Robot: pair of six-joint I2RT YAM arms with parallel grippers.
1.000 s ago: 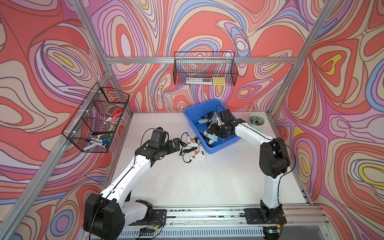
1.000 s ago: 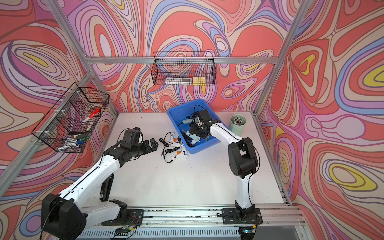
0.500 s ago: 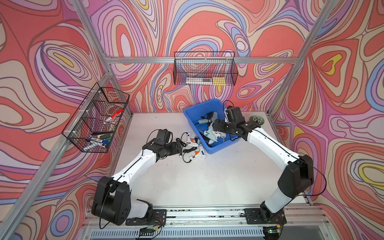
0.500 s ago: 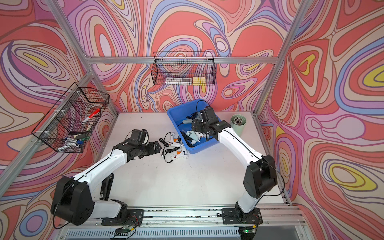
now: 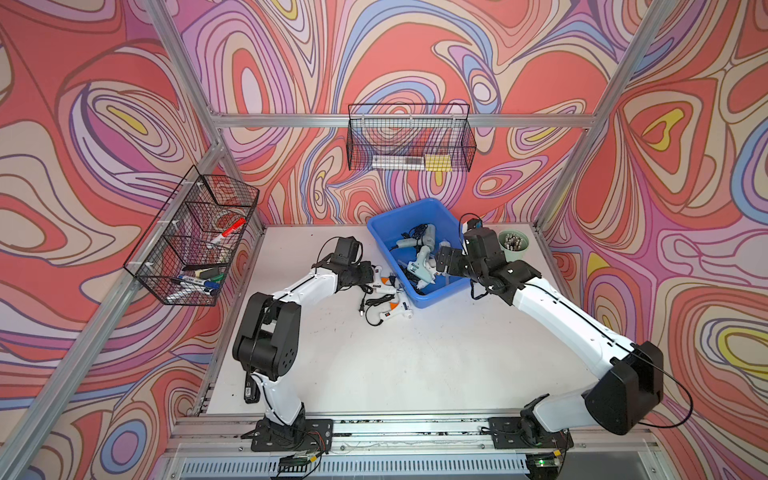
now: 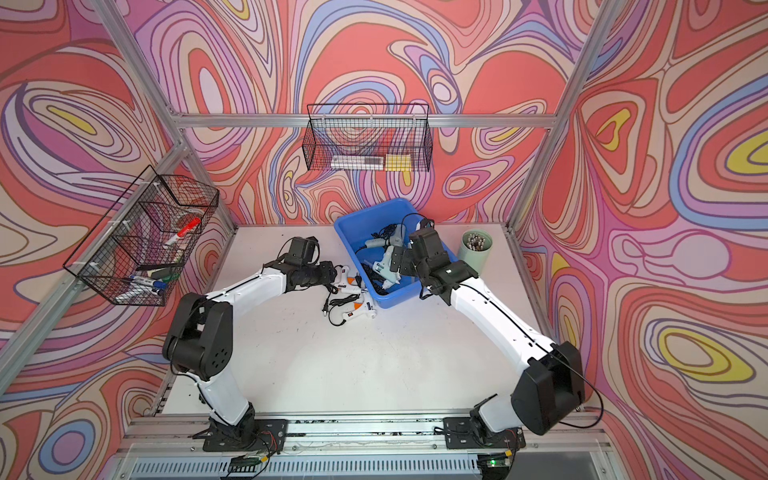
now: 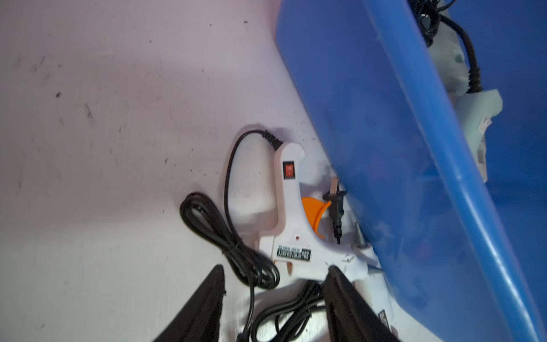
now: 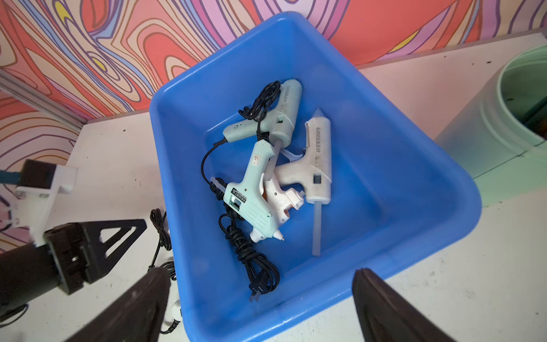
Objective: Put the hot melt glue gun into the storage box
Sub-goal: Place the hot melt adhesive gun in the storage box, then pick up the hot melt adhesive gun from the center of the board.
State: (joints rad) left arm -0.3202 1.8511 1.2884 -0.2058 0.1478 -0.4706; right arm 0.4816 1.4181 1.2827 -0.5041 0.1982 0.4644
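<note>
Left gripper (image 7: 275, 268) is coming down above the table, jaws part-open, over the rear of a white glue gun (image 7: 291, 234); nothing is clamped yet. The gun lies flat on the table (image 7: 103, 148) with its nozzle against the outer wall of the blue box (image 7: 384, 133), so you're coming in from the open side. Its coiled cord (image 7: 233, 245) sits between the fingers and will likely get pinched too. Right gripper (image 8: 262, 271) hangs wide open and empty over the box's near rim, probably parked clear. Several guns (image 8: 254, 204) already lie inside; a second white one (image 5: 390, 312) waits on the table.
</note>
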